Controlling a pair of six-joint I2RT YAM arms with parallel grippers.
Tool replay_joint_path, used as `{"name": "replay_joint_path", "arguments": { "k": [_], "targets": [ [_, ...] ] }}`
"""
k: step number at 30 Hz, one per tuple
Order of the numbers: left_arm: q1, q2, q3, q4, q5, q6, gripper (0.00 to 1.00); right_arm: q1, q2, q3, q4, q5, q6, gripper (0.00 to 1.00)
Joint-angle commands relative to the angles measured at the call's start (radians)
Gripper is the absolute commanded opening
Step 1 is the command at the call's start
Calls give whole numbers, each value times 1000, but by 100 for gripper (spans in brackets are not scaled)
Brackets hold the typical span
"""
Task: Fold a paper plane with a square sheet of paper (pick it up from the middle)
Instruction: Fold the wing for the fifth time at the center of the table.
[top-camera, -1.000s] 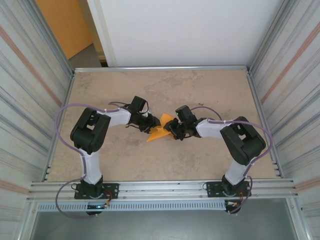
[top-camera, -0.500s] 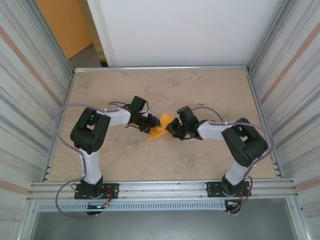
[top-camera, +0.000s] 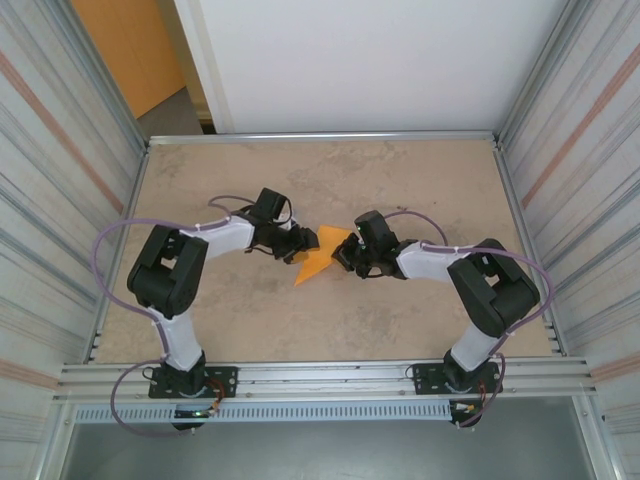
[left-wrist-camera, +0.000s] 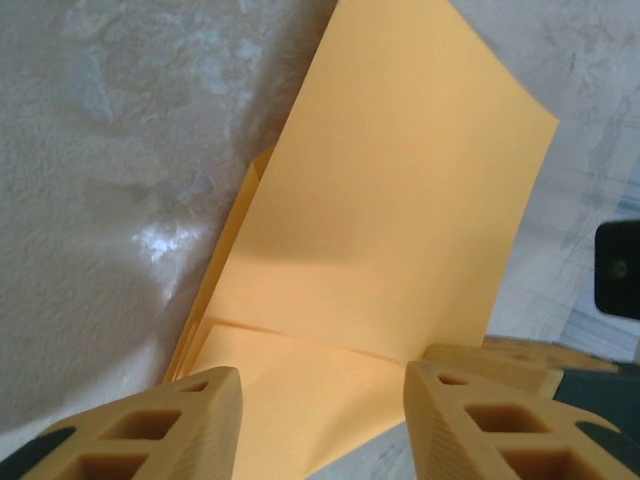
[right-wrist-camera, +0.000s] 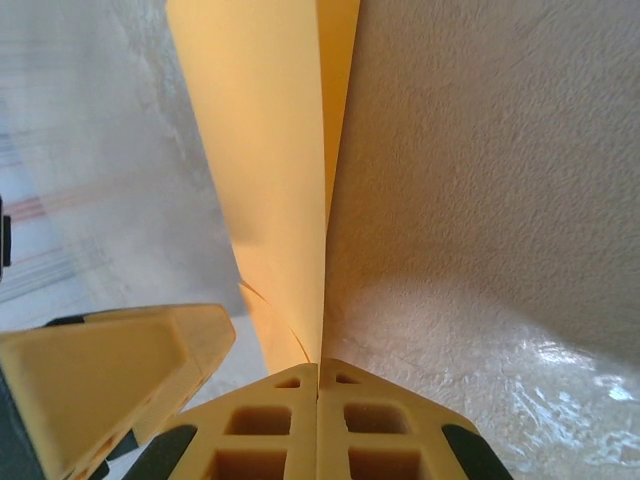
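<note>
The folded orange sheet of paper (top-camera: 320, 260) lies in the middle of the counter (top-camera: 400, 180). The right claw (right-wrist-camera: 320, 372) is clamped on its edge (paper runs into the seam). The left claw (left-wrist-camera: 320, 390) stands apart, the sheet's end between its fingers.

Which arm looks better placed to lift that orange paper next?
Right, probably. The right end effector is shut on an edge of the orange paper, while the left end effector stands open, fingers apart around the sheet without gripping it.

One folded square sheet of paper (top-camera: 320, 262), two arms (top-camera: 228, 236), two claws, left claw (top-camera: 303, 247) and right claw (top-camera: 342, 259), one table (top-camera: 400, 170)
</note>
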Motion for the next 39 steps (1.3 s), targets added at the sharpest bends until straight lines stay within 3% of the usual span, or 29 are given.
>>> {"name": "replay_joint_path", "arguments": {
  "k": [1,9,16,24,39],
  "targets": [
    [-2,-86,-27,2,-45,117,51,0,-49,17,-55,36,-10,5],
    [-91,-204,-103,33,-219,380,58,-19,-74,65,-173,20,11,3],
    [-197,-207,-146,124,-335,564,54,-37,-67,93,-216,-14,36,4],
    [-259,-178,-175,220,-371,711,49,-49,-59,117,-250,-44,49,5],
    [-304,-143,-223,317,-423,839,49,-62,-46,126,-248,-77,74,6]
  ]
}}
